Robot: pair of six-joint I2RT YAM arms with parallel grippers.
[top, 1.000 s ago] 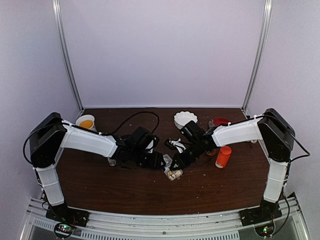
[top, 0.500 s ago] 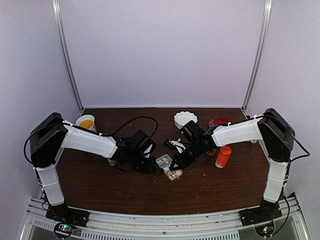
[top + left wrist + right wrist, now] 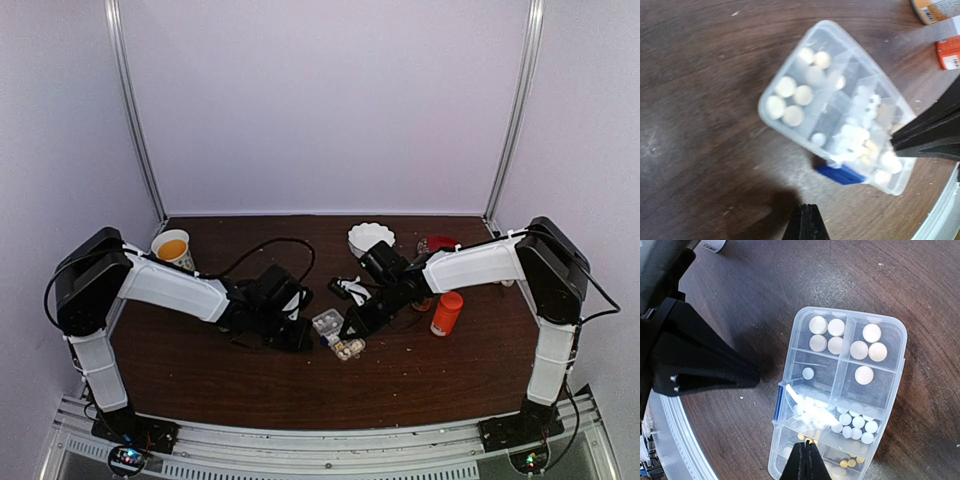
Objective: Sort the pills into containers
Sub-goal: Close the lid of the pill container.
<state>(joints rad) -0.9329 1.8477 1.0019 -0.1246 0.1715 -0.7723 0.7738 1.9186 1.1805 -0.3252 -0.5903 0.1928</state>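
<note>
1. Top external view: the two arms reach toward each other over the dark wooden table [image 3: 200, 380]. The clear organizer box [image 3: 327, 322] lies near the table's middle, between the left gripper [image 3: 303, 340] and the right gripper [image 3: 347, 330]. Both grippers are low and just beside the box. From this height the jaws are too small to judge. An orange bottle [image 3: 446, 313] stands to the right, a white fluted bowl [image 3: 371, 238] sits behind it, and a cup [image 3: 172, 246] stands at the far left.

2. Left wrist view: the left gripper [image 3: 806, 226] has its fingertips pressed together with nothing between them, clear of the box and above bare wood. The organizer box [image 3: 790, 117] lies diagonal with its clear lid shut. The pills [image 3: 786, 86] sit in several of its compartments, large round ones at one end and smaller ones crowded at the other. A blue clasp [image 3: 841, 175] sits on its near side. The right gripper's dark fingers [image 3: 927, 137] come in at the box's crowded end.

3. Right wrist view: the right gripper [image 3: 805, 460] is closed, with its tips meeting over the near end of the box [image 3: 897, 340]. It may be touching the lid, but that is hard to tell. All the pills [image 3: 872, 333] in view lie inside compartments.
</note>
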